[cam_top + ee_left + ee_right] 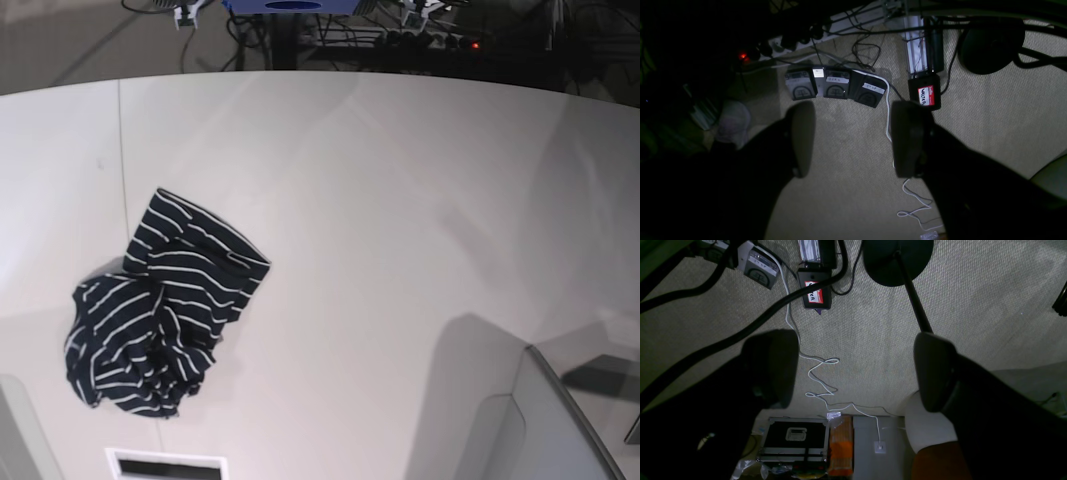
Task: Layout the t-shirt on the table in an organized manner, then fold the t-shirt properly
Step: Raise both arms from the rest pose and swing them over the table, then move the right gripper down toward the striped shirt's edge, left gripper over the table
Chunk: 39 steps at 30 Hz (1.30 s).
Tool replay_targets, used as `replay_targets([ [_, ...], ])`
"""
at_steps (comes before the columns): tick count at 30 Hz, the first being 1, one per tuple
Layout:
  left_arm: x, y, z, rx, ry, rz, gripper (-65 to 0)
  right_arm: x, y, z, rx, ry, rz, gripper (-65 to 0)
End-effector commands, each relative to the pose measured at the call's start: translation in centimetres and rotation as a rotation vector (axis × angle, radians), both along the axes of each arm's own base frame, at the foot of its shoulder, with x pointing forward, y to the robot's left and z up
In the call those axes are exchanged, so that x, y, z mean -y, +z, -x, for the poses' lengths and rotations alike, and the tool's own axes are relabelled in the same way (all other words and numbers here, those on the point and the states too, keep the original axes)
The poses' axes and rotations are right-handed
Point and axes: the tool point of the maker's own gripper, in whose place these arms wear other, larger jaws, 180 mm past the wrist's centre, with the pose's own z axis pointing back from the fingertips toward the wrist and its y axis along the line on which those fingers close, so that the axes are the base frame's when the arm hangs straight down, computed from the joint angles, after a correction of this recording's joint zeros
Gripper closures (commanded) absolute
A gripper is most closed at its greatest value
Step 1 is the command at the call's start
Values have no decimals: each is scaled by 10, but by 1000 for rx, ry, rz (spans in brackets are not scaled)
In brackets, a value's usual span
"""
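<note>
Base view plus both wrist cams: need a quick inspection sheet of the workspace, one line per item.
Surface: white table, thin seam line near its left side, curved far edge.
Job's things: striped t-shirt lies crumpled in a heap at the table's left, not laid out, not folded.
Clutter: nothing seen on the table besides the shirt.
Grippers: left gripper and right gripper both have jaws apart, holding nothing, hanging over the floor; both show at the top edge of the base view.
Cables: white cable loops across the carpet; power strip with a red light.
Surroundings: three labelled foot pedals, black lamp base, black case.
</note>
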Motion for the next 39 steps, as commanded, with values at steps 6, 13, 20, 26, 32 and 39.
replay_targets([
  [6,-3,1,7,-12,-5,-4,-161,1,1,6,-9,-2,2,-296],
  [13,-5,1,6,-6,-3,-7,0,1,1,13,-29,5,1,-6],
  [20,-19,13,13,65,-34,-23,0,3,10,34,12,1,7,-6],
  [26,-34,50,7,213,-102,-36,0,10,40,42,93,1,24,-6],
  [32,-50,97,-4,333,-207,-46,0,28,95,4,225,19,57,-6],
  [39,-57,183,-95,654,-179,-62,0,72,184,-95,541,-30,171,-14],
])
